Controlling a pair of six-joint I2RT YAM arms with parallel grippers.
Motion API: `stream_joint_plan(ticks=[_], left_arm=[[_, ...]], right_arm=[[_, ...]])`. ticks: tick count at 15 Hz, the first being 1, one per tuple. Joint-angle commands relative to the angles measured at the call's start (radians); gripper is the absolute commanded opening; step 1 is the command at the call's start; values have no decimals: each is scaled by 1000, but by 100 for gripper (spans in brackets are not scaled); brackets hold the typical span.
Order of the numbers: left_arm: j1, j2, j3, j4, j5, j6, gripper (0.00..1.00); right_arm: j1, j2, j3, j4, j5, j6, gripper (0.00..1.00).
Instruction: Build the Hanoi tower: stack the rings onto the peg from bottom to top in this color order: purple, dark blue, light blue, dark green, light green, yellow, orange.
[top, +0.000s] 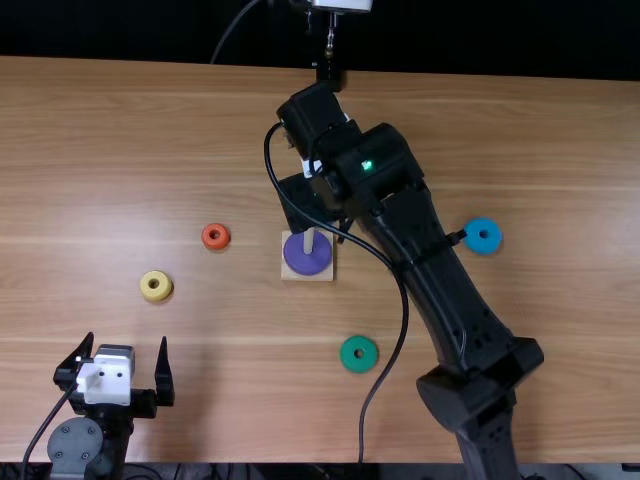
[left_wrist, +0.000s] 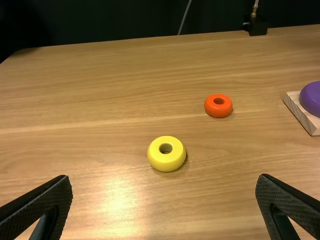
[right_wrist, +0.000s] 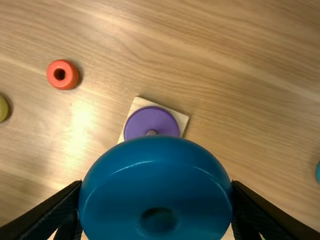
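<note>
One light brown wooden table (top: 560, 150), streaked grain; black backdrop (top: 500, 38) beyond far edge. Left gripper (top: 126, 340): fingers apart. Right gripper (top: 308, 200): fingers clamped on dark blue ring (right_wrist: 155, 182).

Robotics lab, by the look of it. Black jointed left arm (top: 76, 446) at near left; black jointed right arm (top: 462, 305) from near right, thin black cable (top: 404, 310) looped alongside. Broad light brown wooden table (top: 130, 130) as workbench. Dark backdrop (top: 130, 28) beyond far edge; slim metal rod (top: 330, 40) upright there.
</note>
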Motion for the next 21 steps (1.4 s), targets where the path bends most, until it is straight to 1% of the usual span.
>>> stream_joint_plan(ticks=[1, 15, 16, 17, 18, 19, 21], left_arm=[[-5, -12, -105, -80, 8, -2, 100], [-5, -12, -105, -80, 8, -2, 100], [-5, -12, -105, -80, 8, -2, 100], [-5, -12, -105, -80, 8, -2, 100], [-5, -12, -105, -80, 8, -2, 100], [-5, -12, -105, -80, 8, -2, 100], [-5, -12, -105, -80, 8, -2, 100]], right_arm=[[13, 25, 31, 2, 8, 5, 0], [19, 87, 18, -13, 8, 9, 0], [18, 87, 17, -15, 8, 16, 23], [19, 87, 8, -28, 8, 27, 59], [16, 85, -12, -41, 8, 46, 84], [15, 85, -25, -46, 8, 53, 100], [18, 87, -29, -48, 8, 57, 100]])
